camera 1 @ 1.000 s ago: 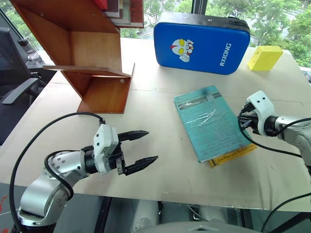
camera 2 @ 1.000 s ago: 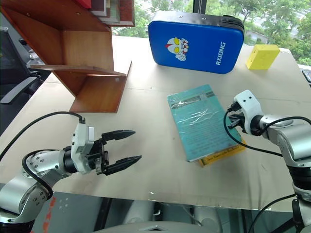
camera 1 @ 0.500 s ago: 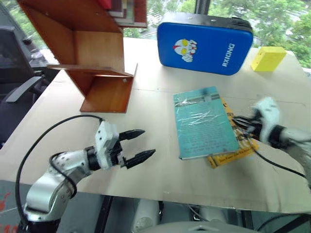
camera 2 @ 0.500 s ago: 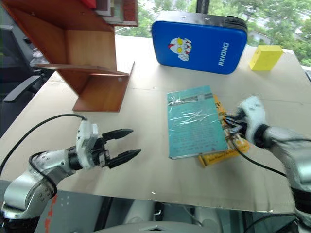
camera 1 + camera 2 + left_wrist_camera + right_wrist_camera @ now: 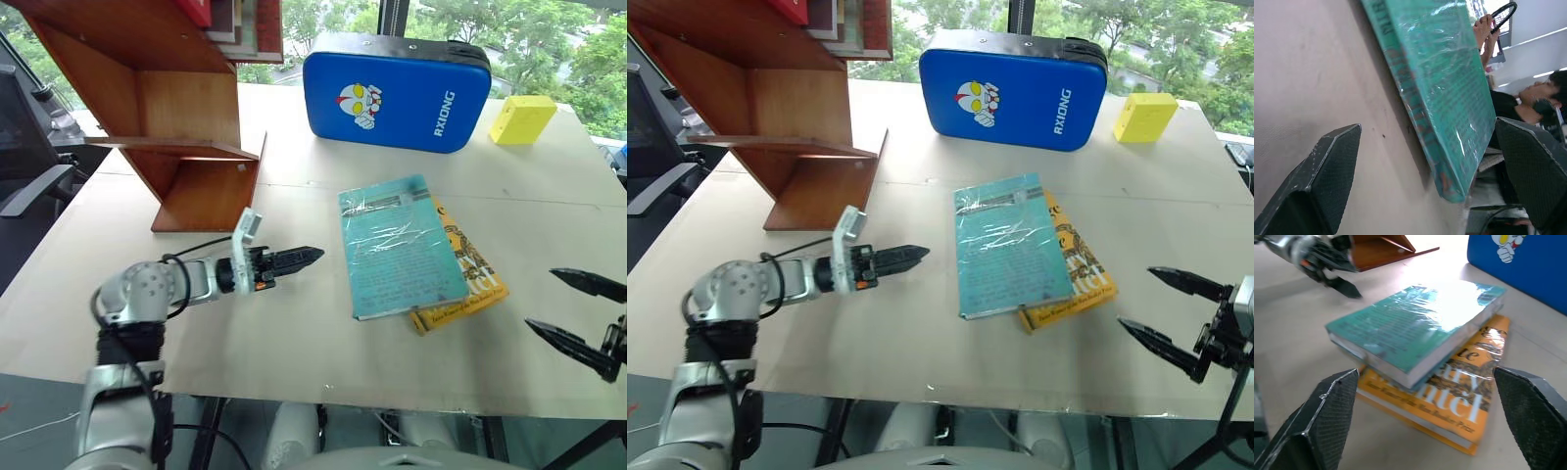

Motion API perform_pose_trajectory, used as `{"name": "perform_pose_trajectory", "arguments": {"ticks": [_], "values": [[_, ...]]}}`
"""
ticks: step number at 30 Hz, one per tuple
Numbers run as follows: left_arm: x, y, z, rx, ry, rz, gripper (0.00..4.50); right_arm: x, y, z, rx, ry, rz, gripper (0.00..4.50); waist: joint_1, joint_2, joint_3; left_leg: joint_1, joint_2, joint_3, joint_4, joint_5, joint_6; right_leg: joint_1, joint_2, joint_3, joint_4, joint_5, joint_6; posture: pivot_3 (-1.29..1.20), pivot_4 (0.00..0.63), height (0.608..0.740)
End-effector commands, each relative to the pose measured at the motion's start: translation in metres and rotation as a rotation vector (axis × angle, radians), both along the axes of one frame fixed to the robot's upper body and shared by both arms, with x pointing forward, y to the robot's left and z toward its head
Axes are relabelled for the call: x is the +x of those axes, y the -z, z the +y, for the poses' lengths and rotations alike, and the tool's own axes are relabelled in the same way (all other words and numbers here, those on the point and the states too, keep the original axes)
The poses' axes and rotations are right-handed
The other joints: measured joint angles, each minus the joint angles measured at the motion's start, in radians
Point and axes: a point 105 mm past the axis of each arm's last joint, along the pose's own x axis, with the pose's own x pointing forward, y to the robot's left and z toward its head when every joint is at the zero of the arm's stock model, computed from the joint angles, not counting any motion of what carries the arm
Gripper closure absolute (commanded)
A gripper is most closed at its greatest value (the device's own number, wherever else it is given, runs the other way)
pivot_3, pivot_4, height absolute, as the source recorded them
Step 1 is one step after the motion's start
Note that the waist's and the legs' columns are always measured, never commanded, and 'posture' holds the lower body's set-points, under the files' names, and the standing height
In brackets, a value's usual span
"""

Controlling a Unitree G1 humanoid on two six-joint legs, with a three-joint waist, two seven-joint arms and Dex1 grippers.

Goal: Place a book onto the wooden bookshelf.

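The book (image 5: 404, 245) lies flat on the worktop (image 5: 294, 343), overlapping a yellow book (image 5: 468, 284) beneath it, so nothing has yet been lifted and, by my reading, the whole placing remains to be done: a grasp, a carry, and a set-down in the wooden bookshelf (image 5: 167, 108); the left gripper (image 5: 294, 261) lies low over the worktop with its jaws spread, tips pointing at the book's near long edge and just short of it; the right gripper (image 5: 578, 315) hangs at the worktop's front edge on the book's other side, jaws spread wide and empty, a little apart from both books; the bookshelf stands well beyond the left jaws, its open compartments facing the worktop; the surface is pale, bare board; a blue padded case (image 5: 397, 90) and a yellow block (image 5: 522, 119) sit far past the books, with green trees outside the windows behind.
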Motion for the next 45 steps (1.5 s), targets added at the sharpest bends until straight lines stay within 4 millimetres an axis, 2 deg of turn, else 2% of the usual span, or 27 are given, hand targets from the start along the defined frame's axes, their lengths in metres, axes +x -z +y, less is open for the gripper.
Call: {"name": "perform_pose_trajectory", "arguments": {"ticks": [1,8,13,14,16,18,23,29,33,36,39,42,45], "values": [[0.011,0.007,-0.017,-0.016,0.012,0.058,0.00,-0.006,-0.012,0.009,-0.011,0.011,-0.071,0.04,0.005,-0.001,0.000,0.000,-0.001,0.000,0.000,0.000,0.000,0.000,0.000,0.000,0.000,0.000,0.000,0.00,0.150,0.740],[0.026,0.010,-0.077,-0.103,0.114,0.102,0.00,-0.018,-0.018,0.022,0.045,0.043,-0.085,0.04,0.014,-0.001,-0.001,-0.001,-0.006,-0.001,0.000,0.000,0.000,0.000,-0.005,0.000,0.000,0.000,0.000,0.00,0.150,0.740],[0.026,0.010,-0.104,-0.162,0.181,0.145,0.00,-0.024,-0.017,0.029,0.091,0.014,-0.067,0.04,0.011,-0.001,-0.001,-0.002,-0.009,-0.001,0.000,0.000,0.001,0.000,-0.008,0.000,-0.001,-0.002,-0.002,0.00,0.150,0.740],[0.027,0.009,-0.105,-0.174,0.185,0.154,0.54,-0.024,-0.018,0.031,0.097,0.007,-0.065,0.00,0.011,-0.001,-0.001,-0.002,-0.009,-0.001,0.000,0.000,0.001,0.000,-0.008,0.000,-0.001,-0.002,-0.002,0.00,0.150,0.740],[0.026,0.007,-0.103,-0.184,0.199,0.147,1.25,-0.024,-0.018,0.031,0.099,-0.006,-0.064,0.00,0.010,-0.001,0.000,-0.002,-0.009,-0.002,-0.001,0.000,0.001,0.000,-0.008,-0.001,-0.001,-0.002,-0.002,0.00,0.150,0.740],[0.026,0.006,-0.100,-0.190,0.205,0.138,2.16,-0.022,-0.018,0.030,0.093,-0.018,-0.060,0.00,0.009,-0.001,0.000,-0.002,-0.009,-0.002,-0.001,0.000,0.001,0.000,-0.008,-0.001,-0.001,-0.002,-0.002,0.00,0.150,0.740],[0.029,-0.002,-0.085,-0.233,0.183,0.112,4.42,-0.016,-0.019,0.029,0.085,-0.036,-0.066,0.00,0.010,-0.001,0.000,-0.002,-0.008,-0.002,-0.001,0.000,0.001,0.000,-0.008,-0.001,-0.001,-0.002,-0.002,0.00,0.150,0.740],[0.021,-0.031,-0.047,-0.221,0.175,-0.025,4.47,-0.003,-0.029,0.028,0.093,-0.073,-0.110,0.00,-0.003,-0.002,0.001,-0.002,-0.004,-0.002,-0.002,0.000,0.001,-0.001,-0.008,0.000,-0.001,-0.002,-0.002,0.00,0.150,0.740],[0.010,-0.066,-0.010,-0.076,0.168,-0.288,4.47,0.015,-0.038,0.024,0.107,-0.106,-0.152,0.00,0.000,-0.005,0.003,-0.002,-0.005,-0.002,-0.002,0.000,0.001,-0.001,-0.009,-0.001,-0.001,-0.002,-0.001,0.00,0.150,0.740],[0.009,-0.103,0.006,0.085,0.147,-0.601,4.47,0.027,-0.051,0.025,0.141,-0.141,-0.199,0.00,0.002,-0.006,0.005,-0.002,-0.004,-0.001,-0.002,0.000,0.000,-0.001,-0.010,0.000,-0.001,-0.002,-0.003,0.00,0.150,0.740],[0.003,-0.129,0.010,0.272,0.171,-0.896,4.47,0.036,-0.065,0.031,0.194,-0.176,-0.249,0.00,0.010,-0.005,0.006,-0.002,-0.004,-0.001,-0.002,0.000,0.000,-0.001,-0.015,-0.001,-0.001,-0.002,-0.003,0.00,0.150,0.740],[-0.006,-0.157,0.009,0.550,0.209,-1.310,4.47,0.045,-0.078,0.038,0.249,-0.212,-0.297,0.00,0.014,-0.005,0.007,-0.003,-0.006,-0.002,-0.003,0.000,0.001,-0.001,-0.015,-0.001,-0.003,-0.002,-0.003,0.00,0.150,0.740],[-0.015,-0.189,0.005,0.784,0.229,-1.695,4.47,0.051,-0.082,0.043,0.287,-0.245,-0.313,0.00,0.016,-0.005,0.007,-0.006,-0.007,-0.002,-0.004,0.000,0.001,-0.001,-0.015,-0.001,-0.008,-0.002,-0.003,0.00,0.150,0.740]]}}
